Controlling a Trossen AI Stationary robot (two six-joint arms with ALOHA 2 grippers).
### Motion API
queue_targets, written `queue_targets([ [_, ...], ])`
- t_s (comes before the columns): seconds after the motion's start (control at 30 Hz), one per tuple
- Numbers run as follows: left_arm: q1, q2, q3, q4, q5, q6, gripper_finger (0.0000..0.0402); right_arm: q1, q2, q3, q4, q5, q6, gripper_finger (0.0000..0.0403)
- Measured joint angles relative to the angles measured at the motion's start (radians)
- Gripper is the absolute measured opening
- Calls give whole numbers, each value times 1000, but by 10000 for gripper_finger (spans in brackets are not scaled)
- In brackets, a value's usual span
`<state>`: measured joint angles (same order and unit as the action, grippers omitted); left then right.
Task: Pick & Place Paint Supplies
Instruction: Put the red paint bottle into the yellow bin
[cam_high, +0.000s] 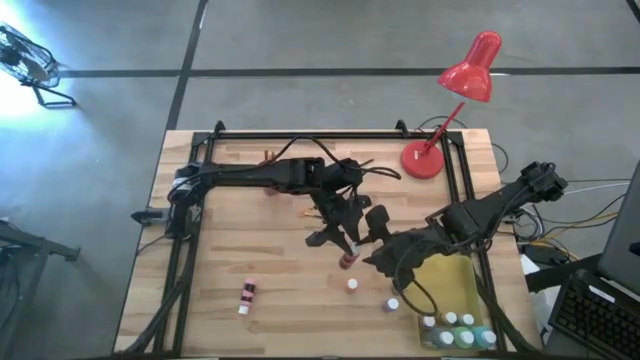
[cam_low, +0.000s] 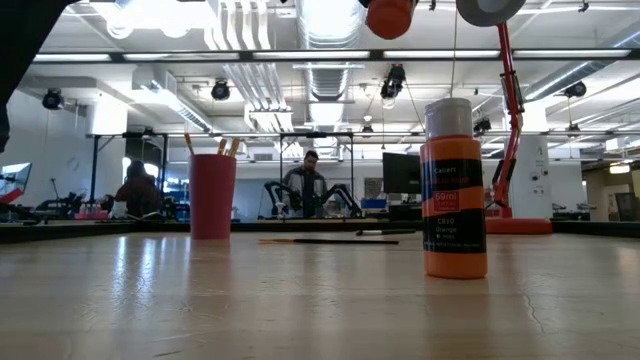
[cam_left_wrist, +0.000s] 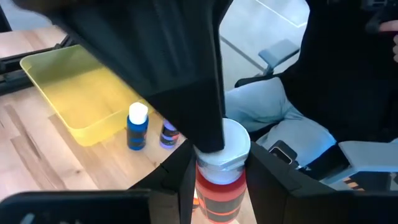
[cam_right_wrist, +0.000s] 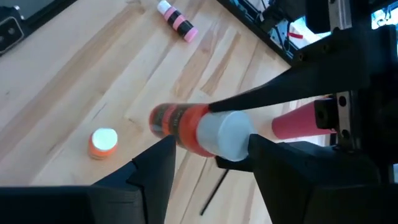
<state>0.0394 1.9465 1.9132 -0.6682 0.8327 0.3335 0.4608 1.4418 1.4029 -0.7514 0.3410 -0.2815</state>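
My left gripper (cam_high: 345, 245) (cam_left_wrist: 221, 186) hangs over the table's middle, shut on a red paint bottle (cam_high: 347, 260) (cam_right_wrist: 180, 124) with a white cap. My right gripper (cam_high: 378, 245) (cam_right_wrist: 208, 168) is open, with a finger on either side of that bottle's cap (cam_right_wrist: 225, 134); whether it touches the cap I cannot tell. An orange bottle (cam_right_wrist: 104, 142) (cam_low: 453, 190) stands on the wood and a pink one (cam_high: 247, 295) lies on its side. Blue (cam_left_wrist: 137, 127) and purple (cam_left_wrist: 168, 134) bottles stand by the yellow tray (cam_high: 450, 285), which has several bottles (cam_high: 458, 325) at its near end. My left gripper pinches the red bottle between its two fingers (cam_left_wrist: 186, 180), on the body just below the white cap (cam_left_wrist: 221, 180). The fingers slant down from the table's left and far side. The bottle is lifted clear of the table, with its cap end toward my wrist.
The red desk lamp (cam_high: 460, 90) stands at the far right corner. A red cup (cam_low: 212, 195) with brushes stands near the far edge, and a thin brush (cam_low: 320, 240) lies on the wood. A person sits in the room beyond. The pink bottle lies at the near left.
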Motion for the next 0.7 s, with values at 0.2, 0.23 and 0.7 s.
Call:
queue_targets([
  [0.2, 2, 0, -1, 16, 6, -20, 114, -16, 0, 0, 28, -1, -41, 192],
  [0.23, 3, 0, -1, 15, 8, -21, 114, -16, 1, 3, 30, -1, -45, 190],
  [0.7, 3, -1, -4, 13, 23, -18, 114, -38, 31, 23, 26, -5, -31, 173],
])
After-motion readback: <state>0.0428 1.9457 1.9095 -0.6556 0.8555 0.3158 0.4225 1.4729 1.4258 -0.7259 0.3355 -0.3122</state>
